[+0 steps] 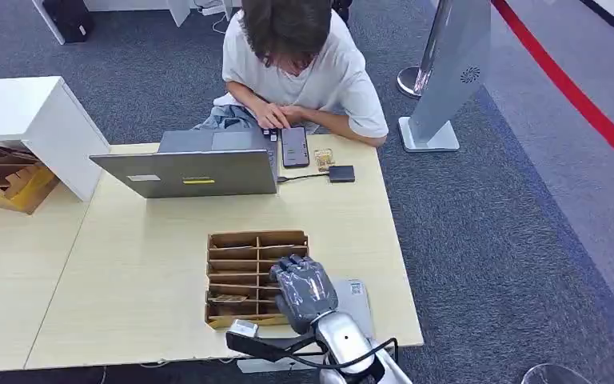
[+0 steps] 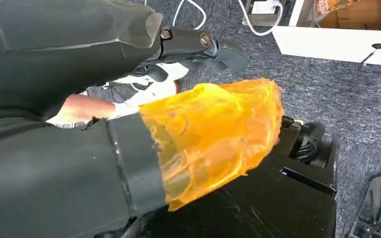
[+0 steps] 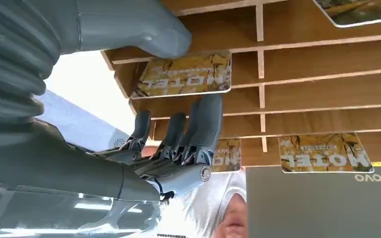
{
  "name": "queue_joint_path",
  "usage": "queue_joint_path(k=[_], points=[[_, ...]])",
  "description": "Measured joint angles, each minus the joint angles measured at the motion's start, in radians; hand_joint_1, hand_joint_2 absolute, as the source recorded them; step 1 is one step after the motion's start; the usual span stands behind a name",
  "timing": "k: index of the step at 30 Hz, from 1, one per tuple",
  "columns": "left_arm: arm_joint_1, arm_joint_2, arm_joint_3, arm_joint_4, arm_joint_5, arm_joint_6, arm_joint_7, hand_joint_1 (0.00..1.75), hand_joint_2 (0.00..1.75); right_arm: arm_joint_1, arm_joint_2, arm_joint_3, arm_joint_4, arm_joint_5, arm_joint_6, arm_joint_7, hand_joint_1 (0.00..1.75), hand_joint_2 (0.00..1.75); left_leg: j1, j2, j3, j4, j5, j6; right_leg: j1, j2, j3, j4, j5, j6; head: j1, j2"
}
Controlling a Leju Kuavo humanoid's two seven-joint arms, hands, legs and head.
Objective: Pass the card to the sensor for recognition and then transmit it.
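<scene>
1. Ahead of you, a pale wooden table [image 1: 128,272] stands on grey carpet [image 1: 488,240], with a red barrier belt [image 1: 576,96] at the far right.
2. Across it, a person [image 1: 296,56] sits behind an open laptop [image 1: 200,164], next to a small black sensor [image 1: 341,174].
3. Near your edge sits a slotted wooden card holder [image 1: 244,264]; your right wrist view shows a "MOTEL" card [image 3: 186,74] lying in one slot.
4. Your right hand [image 1: 304,290] hovers over the holder, fingers [image 3: 198,129] spread apart and holding nothing, thumb just beside that card.
5. Your left hand's fingers: cannot tell.
</scene>
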Motion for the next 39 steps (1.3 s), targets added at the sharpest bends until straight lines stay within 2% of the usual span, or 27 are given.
queue_joint_path(k=[9, 11, 12, 17, 18, 19, 39], points=[[0.000, 0.000, 0.000, -0.001, -0.002, -0.003, 0.000, 0.00, 0.00, -0.001, 0.000, 0.000, 0.000, 0.000, -0.013, 0.000, 0.86, 1.75, 0.000, 0.000, 0.000, 0.000, 0.000, 0.000, 0.000, 0.000, 0.000, 0.000, 0.000, 0.000, 0.000, 0.000], [0.000, 0.000, 0.000, -0.001, -0.003, -0.003, 0.000, 0.00, 0.00, -0.001, 0.000, 0.000, -0.001, 0.002, -0.014, 0.000, 0.99, 1.75, 0.000, 0.000, 0.000, 0.000, 0.000, 0.000, 0.000, 0.000, 0.000, 0.000, 0.000, 0.000, 0.000, 0.000], [0.000, 0.000, 0.000, -0.001, -0.003, -0.003, 0.000, 0.00, 0.00, -0.001, 0.000, 0.000, -0.002, 0.002, -0.015, 0.000, 1.29, 1.75, 0.000, 0.000, 0.000, 0.000, 0.000, 0.000, 0.000, 0.000, 0.000, 0.000, 0.000, 0.000, 0.000, 0.000], [0.000, 0.000, 0.000, -0.001, -0.003, -0.003, 0.000, 0.00, 0.00, -0.001, 0.001, 0.000, -0.002, 0.002, -0.015, 0.000, 1.29, 1.75, 0.000, 0.000, 0.000, 0.000, 0.000, 0.000, 0.000, 0.000, 0.000, 0.000, 0.000, 0.000, 0.000, 0.000], [0.000, 0.000, 0.000, -0.001, -0.003, -0.003, 0.000, 0.00, 0.00, -0.001, 0.001, 0.000, -0.002, 0.002, -0.015, 0.000, 1.62, 1.75, 0.000, 0.000, 0.000, 0.000, 0.000, 0.000, 0.000, 0.000, 0.000, 0.000, 0.000, 0.000, 0.000, 0.000], [0.000, 0.000, 0.000, -0.001, -0.003, -0.003, 0.000, 0.00, 0.00, -0.001, 0.000, 0.000, -0.002, 0.002, -0.015, 0.000, 1.69, 1.75, 0.000, 0.000, 0.000, 0.000, 0.000, 0.000, 0.000, 0.000, 0.000, 0.000, 0.000, 0.000, 0.000, 0.000], [-0.001, 0.000, 0.000, -0.002, -0.005, -0.004, 0.000, 0.00, 0.00, -0.003, 0.003, 0.000, 0.002, -0.002, -0.029, -0.002, 1.69, 1.75, 0.000, 0.000, 0.000, 0.000, 0.000, 0.000, 0.000, 0.000, 0.000, 0.000, 0.000, 0.000, 0.000, 0.000]])
